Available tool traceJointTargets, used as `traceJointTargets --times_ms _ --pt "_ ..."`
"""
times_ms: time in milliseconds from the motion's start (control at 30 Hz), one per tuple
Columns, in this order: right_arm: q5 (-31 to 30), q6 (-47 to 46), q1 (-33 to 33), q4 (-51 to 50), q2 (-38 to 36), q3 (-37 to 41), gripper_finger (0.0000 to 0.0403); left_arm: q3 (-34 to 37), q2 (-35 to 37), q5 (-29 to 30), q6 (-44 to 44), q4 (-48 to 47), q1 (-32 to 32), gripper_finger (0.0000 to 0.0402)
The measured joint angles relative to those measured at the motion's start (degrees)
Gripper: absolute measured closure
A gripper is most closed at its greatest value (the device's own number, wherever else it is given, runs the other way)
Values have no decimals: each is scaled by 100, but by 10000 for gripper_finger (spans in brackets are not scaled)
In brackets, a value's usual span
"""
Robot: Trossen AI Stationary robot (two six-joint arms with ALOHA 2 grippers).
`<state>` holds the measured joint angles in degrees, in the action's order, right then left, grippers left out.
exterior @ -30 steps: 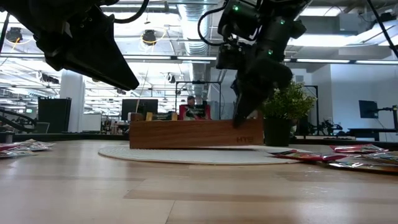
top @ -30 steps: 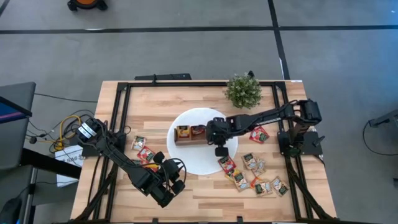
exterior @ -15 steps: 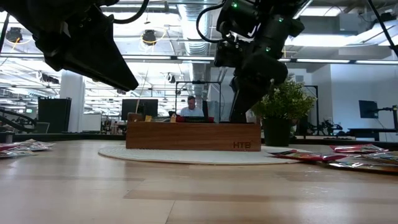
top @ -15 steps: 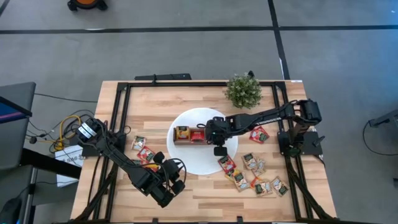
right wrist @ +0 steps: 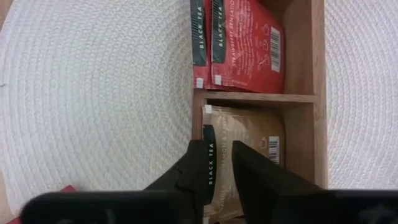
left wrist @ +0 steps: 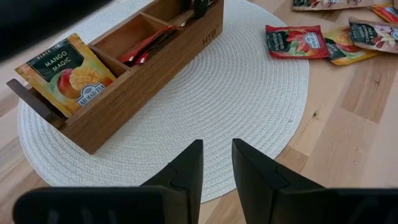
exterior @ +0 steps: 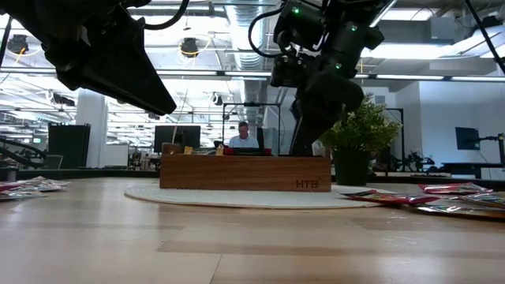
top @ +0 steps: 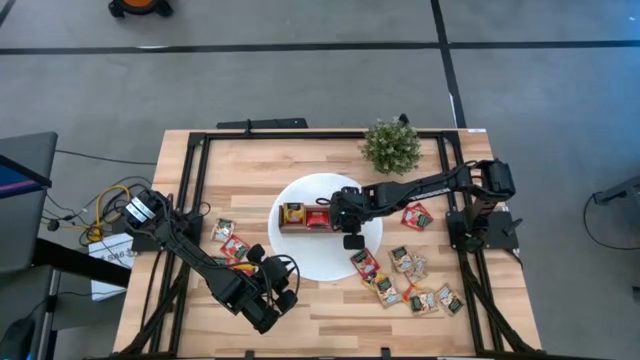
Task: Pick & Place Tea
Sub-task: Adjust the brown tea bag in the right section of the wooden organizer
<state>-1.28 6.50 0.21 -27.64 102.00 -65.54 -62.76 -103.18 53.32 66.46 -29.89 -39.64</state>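
The left claw point(top: 283, 300) hangs left of the white mat point(top: 300, 262), its fingers slightly apart and empty. On the mat stands the wooden box point(top: 312, 216) with yellow, red and beige tea sachets point(right wrist: 239, 43) inside. The right claw point(right wrist: 216, 163), fingers narrowly spread around a beige sachet's point(right wrist: 249, 146) edge, is over the box's right end. More sachets point(top: 405, 265) lie right of the mat on the surface point(top: 330, 310).

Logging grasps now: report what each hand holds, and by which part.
Left hand: nothing. Right hand sits over the beige sachet in the wooden box, at its dark-striped edge; whether it grips it cannot be told.
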Motion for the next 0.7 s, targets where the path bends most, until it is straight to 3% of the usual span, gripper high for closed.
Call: traceJointTargets --times_ms 167,700 --pt "-16 139 0 -24 4 2 397 0 0 0 0 2 0 324" --pt "-1110 282 28 -101 4 -256 402 0 0 2 0 2 0 324"
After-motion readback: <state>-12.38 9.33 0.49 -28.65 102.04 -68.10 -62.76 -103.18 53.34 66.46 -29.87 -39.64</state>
